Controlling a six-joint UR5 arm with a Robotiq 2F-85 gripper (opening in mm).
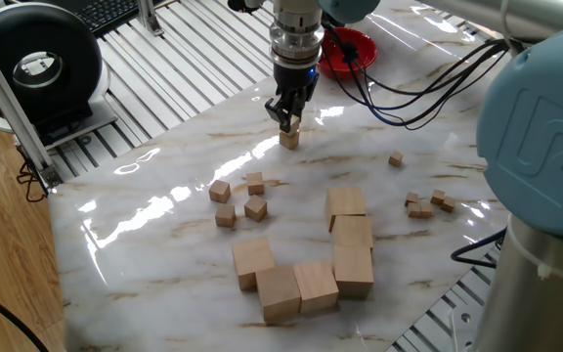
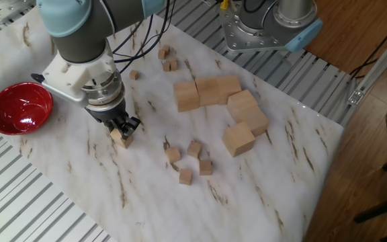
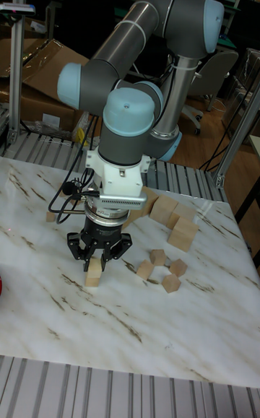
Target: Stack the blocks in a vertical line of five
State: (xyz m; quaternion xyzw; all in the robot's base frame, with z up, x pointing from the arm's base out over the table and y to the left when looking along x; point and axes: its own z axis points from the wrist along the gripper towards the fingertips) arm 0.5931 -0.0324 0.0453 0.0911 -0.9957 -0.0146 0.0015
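Marble-patterned white table [image 1: 164, 284] carries the blocks here, and its far corners run out of frame in each fixed view. The gripper [image 1: 289, 125] [image 2: 122, 132] [image 3: 94, 265] points straight down over a small wooden block [image 1: 289, 139] [image 2: 121, 140] [image 3: 92, 276]; its dark fingers cover the block's upper part, so whether a second block sits there, or whether the fingers actually press on wood, cannot be made out. The fingers stand close on either side of the top, seemingly pinching it, but I cannot tell for sure. The block rests on the table near the red bowl [image 1: 345, 49] [image 2: 19, 107], apart from four more small blocks [image 1: 242, 198] [image 2: 190, 161] [image 3: 162, 268] lying loose together in the middle. Beyond them lie large wooden cubes [image 1: 311, 259] [image 2: 224, 107] [image 3: 173, 219], some touching, partly hidden behind the arm in the tall view. Tiny cubes [image 1: 428, 203] [image 2: 166, 59] sit near the table edge. The arm [image 3: 144, 64] rises, bends over at the elbow and comes down with its wrist vertical. Pale raised letters on the blue elbow joint [image 1: 545, 127] are cut off and unreadable. A black round device [image 1: 32, 64] stands off the table.
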